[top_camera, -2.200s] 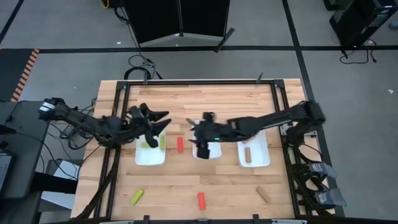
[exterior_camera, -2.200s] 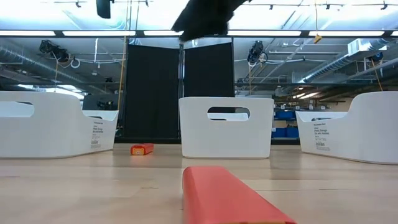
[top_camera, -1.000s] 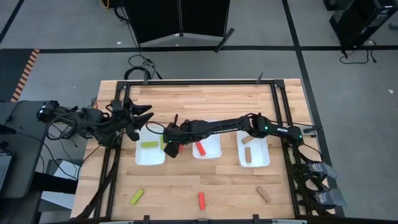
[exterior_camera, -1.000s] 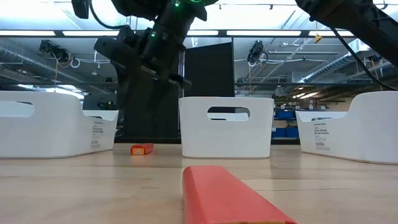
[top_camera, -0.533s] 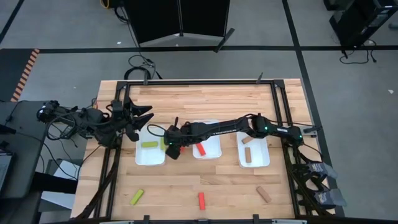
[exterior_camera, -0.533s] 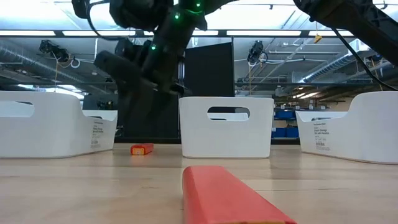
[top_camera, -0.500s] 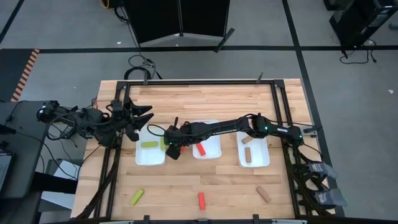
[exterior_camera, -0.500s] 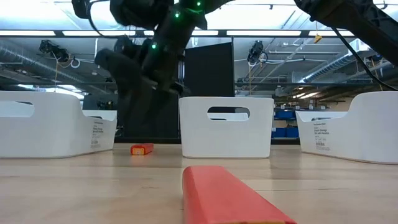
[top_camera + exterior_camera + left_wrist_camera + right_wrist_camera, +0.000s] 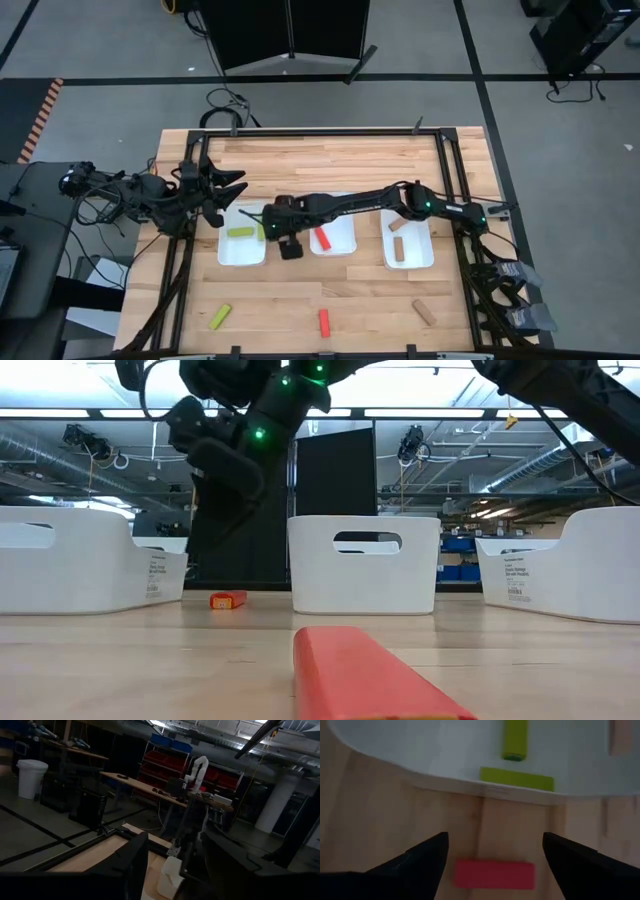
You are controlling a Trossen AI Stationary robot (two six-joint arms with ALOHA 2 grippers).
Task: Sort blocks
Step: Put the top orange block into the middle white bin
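My right gripper [image 9: 289, 240] reaches across from the right and hangs open above a red block [image 9: 495, 874] that lies flat on the table between the left tray [image 9: 228, 255] and the middle tray [image 9: 340, 225]. In the right wrist view the block shows between the two spread fingers; in the low view the block [image 9: 228, 600] lies well below the gripper [image 9: 222, 480]. The left tray holds two yellow-green blocks [image 9: 516, 779], [image 9: 515, 737]. My left gripper [image 9: 226, 190] waits open over that tray's far left corner.
The middle tray holds a red block [image 9: 322, 238], and the right tray [image 9: 420, 262] holds two brown blocks [image 9: 398, 250]. Near the table's front edge lie a yellow-green block [image 9: 220, 316], a red block [image 9: 323, 321] and a brown block [image 9: 424, 312].
My right gripper has shifted a little toward the table's near edge and turned at the wrist. It now stands over the red block between the trays and hides it from above. The block has not moved.
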